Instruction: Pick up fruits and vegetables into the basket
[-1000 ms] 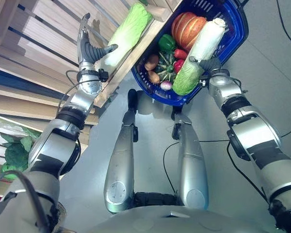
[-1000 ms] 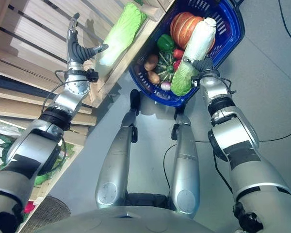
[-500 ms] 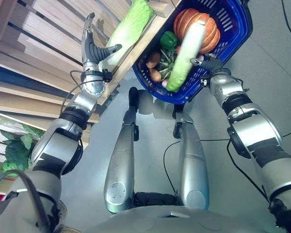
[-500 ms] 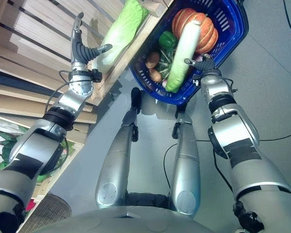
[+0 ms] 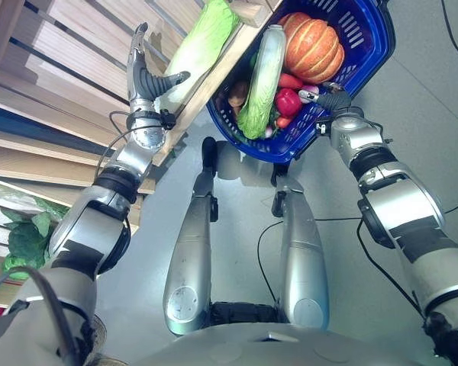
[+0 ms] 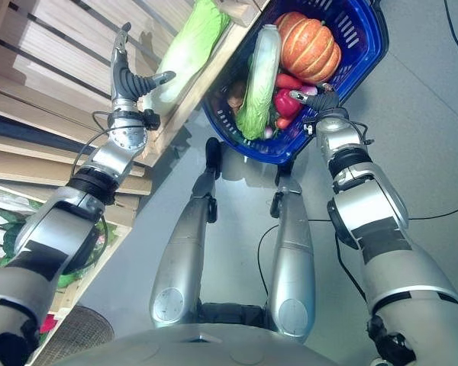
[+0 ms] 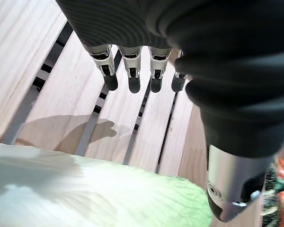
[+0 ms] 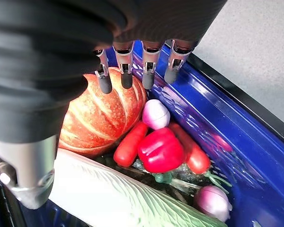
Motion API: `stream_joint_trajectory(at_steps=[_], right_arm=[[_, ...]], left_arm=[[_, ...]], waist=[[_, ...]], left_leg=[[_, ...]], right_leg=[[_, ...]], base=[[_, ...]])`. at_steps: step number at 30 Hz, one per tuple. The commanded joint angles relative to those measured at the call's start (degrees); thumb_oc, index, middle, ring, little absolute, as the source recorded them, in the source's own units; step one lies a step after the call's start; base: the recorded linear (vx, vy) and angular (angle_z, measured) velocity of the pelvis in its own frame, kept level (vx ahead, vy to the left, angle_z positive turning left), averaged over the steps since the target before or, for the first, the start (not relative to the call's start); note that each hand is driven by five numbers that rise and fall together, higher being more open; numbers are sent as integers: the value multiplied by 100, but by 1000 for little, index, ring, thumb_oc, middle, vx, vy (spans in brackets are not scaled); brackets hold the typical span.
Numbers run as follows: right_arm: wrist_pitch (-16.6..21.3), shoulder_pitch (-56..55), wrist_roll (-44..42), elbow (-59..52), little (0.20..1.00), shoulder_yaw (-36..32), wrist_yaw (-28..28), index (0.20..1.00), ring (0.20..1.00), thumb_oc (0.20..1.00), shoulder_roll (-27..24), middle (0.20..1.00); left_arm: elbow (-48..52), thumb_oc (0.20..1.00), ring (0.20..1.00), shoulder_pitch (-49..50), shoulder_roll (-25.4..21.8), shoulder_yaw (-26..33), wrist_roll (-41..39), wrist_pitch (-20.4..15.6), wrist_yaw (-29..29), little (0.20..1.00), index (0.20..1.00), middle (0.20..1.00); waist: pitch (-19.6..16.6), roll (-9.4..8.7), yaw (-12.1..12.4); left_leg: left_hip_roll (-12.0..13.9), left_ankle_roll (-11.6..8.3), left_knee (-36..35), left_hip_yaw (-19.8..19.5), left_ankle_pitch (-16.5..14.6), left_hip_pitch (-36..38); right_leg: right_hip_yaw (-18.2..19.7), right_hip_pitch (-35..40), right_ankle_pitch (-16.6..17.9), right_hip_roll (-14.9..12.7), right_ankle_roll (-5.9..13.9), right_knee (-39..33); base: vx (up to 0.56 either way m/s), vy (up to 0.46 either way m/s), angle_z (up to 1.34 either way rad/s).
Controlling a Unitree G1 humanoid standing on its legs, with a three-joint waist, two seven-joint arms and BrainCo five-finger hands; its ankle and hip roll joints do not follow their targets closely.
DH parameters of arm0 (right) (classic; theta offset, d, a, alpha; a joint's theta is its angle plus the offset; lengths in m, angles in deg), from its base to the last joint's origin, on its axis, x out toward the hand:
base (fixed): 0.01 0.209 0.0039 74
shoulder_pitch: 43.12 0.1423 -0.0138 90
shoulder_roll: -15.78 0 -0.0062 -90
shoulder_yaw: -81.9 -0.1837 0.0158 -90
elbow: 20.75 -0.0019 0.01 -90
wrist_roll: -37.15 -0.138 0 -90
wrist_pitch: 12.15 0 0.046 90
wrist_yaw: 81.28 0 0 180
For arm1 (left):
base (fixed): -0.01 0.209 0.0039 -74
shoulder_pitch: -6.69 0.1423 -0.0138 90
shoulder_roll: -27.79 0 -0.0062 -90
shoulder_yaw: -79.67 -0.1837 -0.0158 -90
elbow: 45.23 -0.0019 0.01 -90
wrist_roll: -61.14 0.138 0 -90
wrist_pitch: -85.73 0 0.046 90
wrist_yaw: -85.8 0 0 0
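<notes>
The blue basket (image 5: pixel 366 57) stands on the floor beside the wooden shelf. In it lie a napa cabbage (image 5: pixel 262 80), an orange pumpkin (image 5: pixel 313 46), a red pepper (image 8: pixel 162 150), a potato (image 5: pixel 239 91) and small onions (image 8: pixel 155 114). My right hand (image 5: pixel 326 99) hovers open over the basket's near rim, holding nothing. A second napa cabbage (image 5: pixel 202 42) lies on the shelf's slats (image 7: pixel 109 113). Beside that cabbage my left hand (image 5: pixel 145 76) is open, fingers (image 7: pixel 132 75) straight above the slats and thumb towards the cabbage (image 7: pixel 94 194).
The wooden shelf edge (image 5: pixel 214 84) runs right against the basket's left side. Lower shelf boards (image 5: pixel 30 152) stretch to the left, with leafy greens (image 5: pixel 23 240) at the far lower left. Grey floor (image 5: pixel 427 114) lies to the right of the basket.
My right hand has let go of the napa cabbage, which tipped over and now lies in the basket against its left side. The left hand has barely moved.
</notes>
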Motion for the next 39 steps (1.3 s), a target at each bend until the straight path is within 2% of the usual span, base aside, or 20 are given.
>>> stream_joint_trajectory(at_steps=[1, 6, 8, 9, 11, 16, 23, 29, 39], right_arm=[[477, 81, -237, -1, 1000, 118, 163, 1000, 1000, 1000, -316, 1000], [1049, 14, -389, -248, 1000, 81, 389, 1000, 1000, 1000, -300, 1000], [1438, -79, -563, -489, 1000, 29, 624, 1000, 1000, 1000, -280, 1000], [1465, -91, -573, -539, 1000, 18, 659, 1000, 1000, 1000, -279, 1000], [1802, -223, -632, -804, 1000, -56, 970, 1000, 1000, 1000, -251, 1000], [2266, -500, -757, -1355, 1000, -218, 1575, 1000, 1000, 1000, -264, 1000], [2874, -859, -935, -1706, 1000, -482, 2302, 1000, 1000, 1000, -317, 1000], [3053, -1036, -777, -1620, 1000, -659, 2717, 1000, 1000, 1000, -354, 1000], [2848, -1228, -1086, -542, 1000, -899, 2383, 1000, 1000, 1000, -488, 1000]], left_arm=[[-334, 1000, 1000, -204, 105, 150, 163, 76, 13, 1000, 1000, 1000], [-620, 1000, 1000, -348, 33, 74, 146, 410, -130, 1000, 1000, 1000], [-789, 1000, 1000, -411, -4, 15, 182, 592, -176, 1000, 1000, 1000], [-817, 1000, 1000, -419, -6, 16, 185, 606, -181, 1000, 1000, 1000], [-999, 1000, 1000, -457, -7, -12, 231, 728, -217, 1000, 1000, 1000], [-1300, 1000, 1000, -510, -16, -92, 167, 1034, -547, 1000, 1000, 1000], [-1789, 1000, 1000, -498, -22, -311, 53, 1236, -933, 1000, 1000, 1000], [-2184, 1000, 1000, -464, -24, -346, -22, 1406, -1113, 1000, 1000, 1000], [-2877, 1000, 1000, -588, -112, -229, -67, 1604, -1036, 1000, 1000, 1000]], waist=[[-242, 415, -125], [-242, 375, -223], [-242, 330, -290], [-242, 323, -300], [-242, 283, -371], [-242, 213, -512], [-242, 162, -671], [-242, 112, -743], [-242, 5, -787]], left_leg=[[-299, 103, 717, 116, -699, -215], [-267, 85, 677, 158, -678, -186], [-238, 72, 645, 188, -662, -182], [-236, 72, 640, 190, -663, -180], [-222, 66, 613, 207, -662, -176], [-177, 65, 578, 271, -662, -192], [-136, 66, 550, 343, -676, -208], [-115, 77, 548, 372, -710, -236], [-62, 104, 597, 395, -767, -313]], right_leg=[[-198, 237, 97, 251, 274, -379], [-146, 256, 121, 283, 285, -420], [-107, 258, 141, 314, 293, -453], [-101, 260, 141, 319, 293, -459], [-62, 258, 152, 349, 298, -494], [12, 237, 164, 402, 302, -536], [94, 218, 171, 454, 299, -585], [119, 221, 168, 472, 299, -644], [131, 177, 125, 506, 274, -648]], base=[[0, 0, 0], [0, 0, 0], [0, 0, 0], [-9, 13, -4], [-13, 17, -11], [-8, 22, -10], [0, 27, -7], [6, 10, -8], [1, 0, 0]])
